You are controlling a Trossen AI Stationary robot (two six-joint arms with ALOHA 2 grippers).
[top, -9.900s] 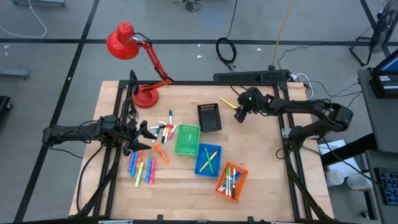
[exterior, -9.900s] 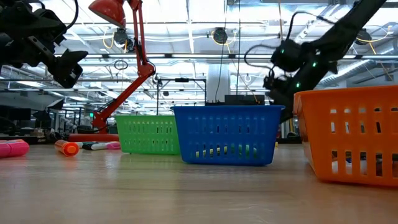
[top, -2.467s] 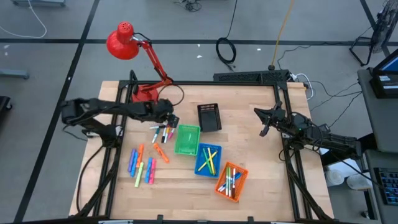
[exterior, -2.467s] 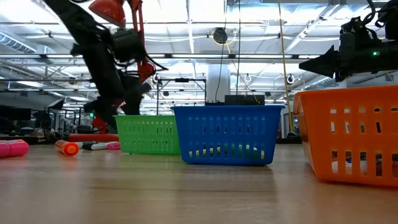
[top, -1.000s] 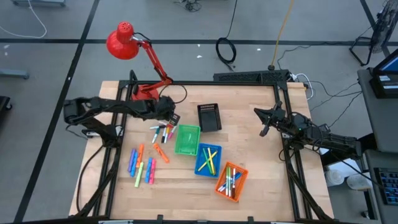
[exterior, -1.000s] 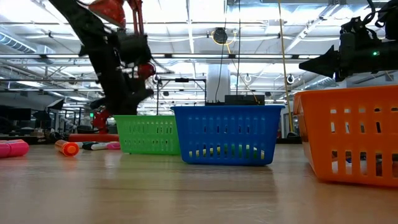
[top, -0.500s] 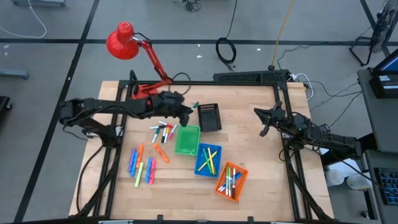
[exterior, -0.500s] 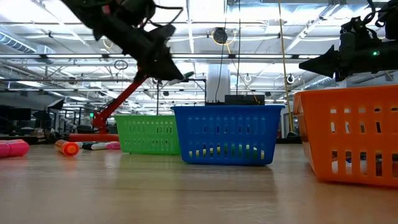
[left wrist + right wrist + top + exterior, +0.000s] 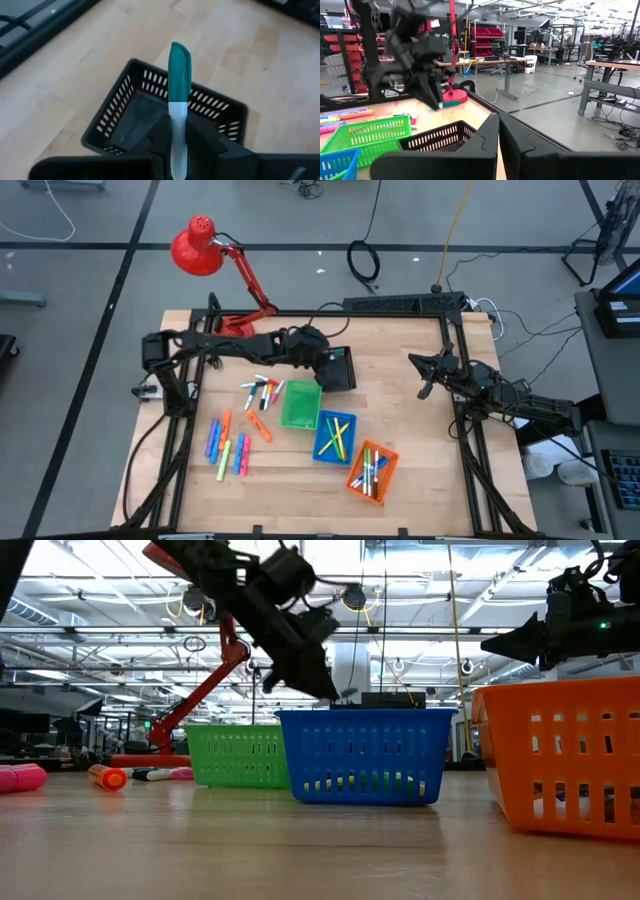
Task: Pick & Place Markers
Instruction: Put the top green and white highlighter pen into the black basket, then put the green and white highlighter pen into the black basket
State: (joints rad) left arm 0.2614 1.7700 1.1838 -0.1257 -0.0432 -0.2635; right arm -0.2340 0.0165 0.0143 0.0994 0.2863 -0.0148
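Note:
My left gripper [image 9: 326, 357] hangs over the black basket [image 9: 338, 370] at the table's middle, shut on a white marker with a green cap [image 9: 179, 65]. The black basket [image 9: 150, 112] lies right below it in the left wrist view. Other markers lie loose on the wood in a cluster [image 9: 261, 392] and in a second group [image 9: 229, 448] nearer the front. My right gripper [image 9: 424, 387] waits shut in the air at the table's right side, holding nothing. My left gripper pinches the marker's white barrel [image 9: 178, 122] between its two fingers. The marker runs along the fingers, and its green capped end sticks out past the fingertips. The fingers slant down from the table's left. The marker is lifted clear, above the black basket.
A green basket [image 9: 301, 405], a blue basket [image 9: 334, 436] and an orange basket [image 9: 372, 470] sit in a row slanting toward the front right, the last two with markers inside. A red desk lamp [image 9: 215, 260] stands at the far left corner.
My left gripper has come down a little and carried the green-capped marker toward the table's right, to a spot over the black basket. My right arm has risen and drawn back to the table's right side.

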